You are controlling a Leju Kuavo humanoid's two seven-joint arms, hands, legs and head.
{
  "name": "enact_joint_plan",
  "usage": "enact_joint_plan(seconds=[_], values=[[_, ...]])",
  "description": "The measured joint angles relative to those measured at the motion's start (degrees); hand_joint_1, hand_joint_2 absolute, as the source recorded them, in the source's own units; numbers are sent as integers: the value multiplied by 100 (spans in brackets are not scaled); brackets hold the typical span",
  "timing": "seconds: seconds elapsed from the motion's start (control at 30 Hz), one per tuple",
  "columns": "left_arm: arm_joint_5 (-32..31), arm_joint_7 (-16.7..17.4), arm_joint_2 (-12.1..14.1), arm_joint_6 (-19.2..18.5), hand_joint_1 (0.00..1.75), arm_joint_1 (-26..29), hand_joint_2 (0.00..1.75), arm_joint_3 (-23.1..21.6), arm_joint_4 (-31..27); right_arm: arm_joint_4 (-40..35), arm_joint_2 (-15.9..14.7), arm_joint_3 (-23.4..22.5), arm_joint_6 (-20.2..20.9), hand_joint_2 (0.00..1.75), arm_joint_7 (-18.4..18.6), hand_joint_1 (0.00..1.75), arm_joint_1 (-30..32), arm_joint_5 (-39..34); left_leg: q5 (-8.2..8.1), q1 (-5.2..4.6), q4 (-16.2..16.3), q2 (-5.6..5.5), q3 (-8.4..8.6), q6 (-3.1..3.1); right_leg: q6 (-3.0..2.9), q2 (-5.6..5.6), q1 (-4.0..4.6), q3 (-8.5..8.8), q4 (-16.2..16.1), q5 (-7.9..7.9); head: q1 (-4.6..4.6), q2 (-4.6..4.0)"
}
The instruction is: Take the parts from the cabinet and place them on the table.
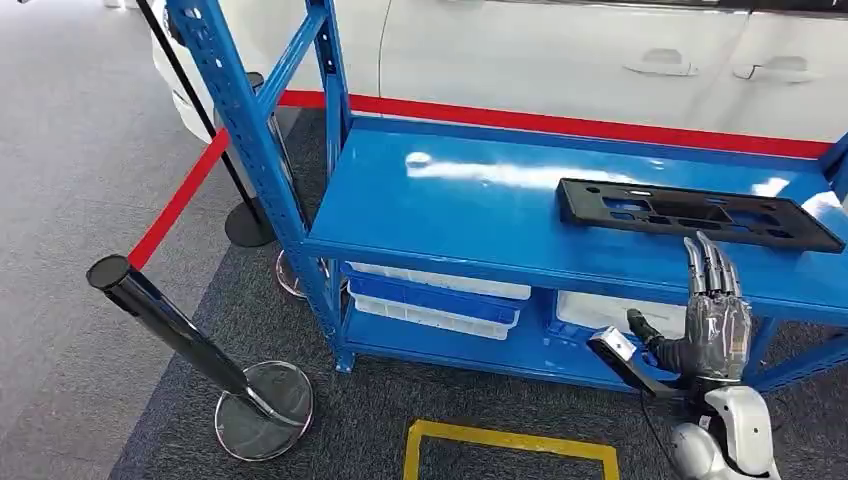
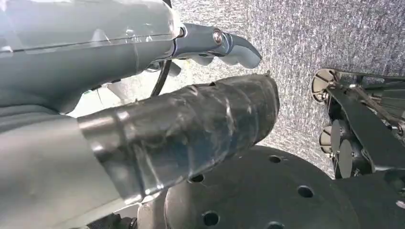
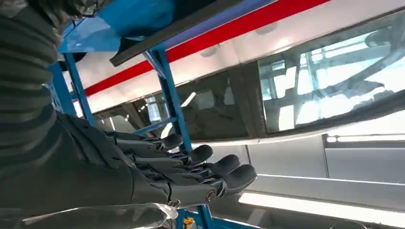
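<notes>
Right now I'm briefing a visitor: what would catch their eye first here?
The bright blue shelf rack fills the middle, with a long black plastic part lying flat on its top shelf at the right. Just in front of that part, the right robot hand is raised with straight fingers, holding nothing.

support: blue metal shelf rack [image 1: 470,215] standing on dark carpet [image 1: 180,420] | top shelf: long black plastic part [image 1: 695,213] lying flat toward the right end (the surface is glossy) | lower shelf: stacked white and blue trays [image 1: 435,298], another white tray [image 1: 620,312] to their right
</notes>
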Motion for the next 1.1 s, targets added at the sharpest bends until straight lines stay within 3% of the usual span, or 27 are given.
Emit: enact_joint_plan(seconds=[0.57,0.7,0.73,0.77,0.8,0.87,0.9,0.93,0.97,1.03,1.07,1.1], values=[[4,-166,-90,-343,0,-31,0,-129,203,776,-26,13,94,175,116,0,-552,240,-1,-17,39,-3,-17,2,14,-5,-33,-10,-9,11,0,0],[4,-166,-90,-345,0,-39,0,-157,240,848,-26,48,94,175,116,0,-573,240,-1,-44,30,-3,-34,53,64,-5,-51,-7,-49,40,0,0],[2,-166,-98,-345,0,-59,0,-177,243,846,-26,48,94,175,116,0,-593,240,55,13,-83,-7,19,112,96,-3,-11,-2,-54,30,-2,0],[0,-166,-114,-345,0,-55,0,-186,245,861,-26,50,94,175,118,0,-601,240,96,29,-142,-3,76,134,106,0,-27,-29,46,-14,2,0],[0,-166,-114,-345,0,-58,0,-190,245,868,-28,52,94,175,116,0,-623,240,111,39,-157,6,82,160,100,3,-25,-170,292,-151,0,0],[0,-166,-125,-345,0,-62,0,-205,245,900,-28,59,96,175,118,0,-619,243,102,39,-150,10,81,177,111,6,-34,-704,1250,-528,0,0],[0,-166,-127,-345,0,-61,0,-212,245,918,-28,66,98,175,118,0,-602,243,85,39,-142,10,84,179,120,5,-41,-953,1639,-604,0,0],[0,-166,-129,-345,0,-61,0,-216,245,938,-28,68,98,175,118,0,-593,243,56,41,-128,4,98,175,126,4,-48,-1111,1793,-537,0,0],[0,-166,-138,-345,0,-58,0,-218,245,949,-28,70,98,175,116,0,-594,243,20,46,-117,-11,133,158,131,4,-63,-1114,1667,-347,0,0],[0,-164,-153,-345,0,-54,0,-219,245,951,-28,70,98,175,118,0,-602,243,-106,62,-81,-37,270,112,144,1,-101,-770,747,371,0,0],[0,-166,-155,-345,0,-50,0,-219,247,953,-31,70,98,175,116,0,-603,240,-186,62,-54,-42,283,80,149,4,-111,-637,343,545,0,0],[0,-164,-153,-343,0,-45,0,-223,256,986,-28,83,105,175,118,0,-605,243,-234,32,-28,-58,265,29,137,28,-64,-598,397,436,11,0]])
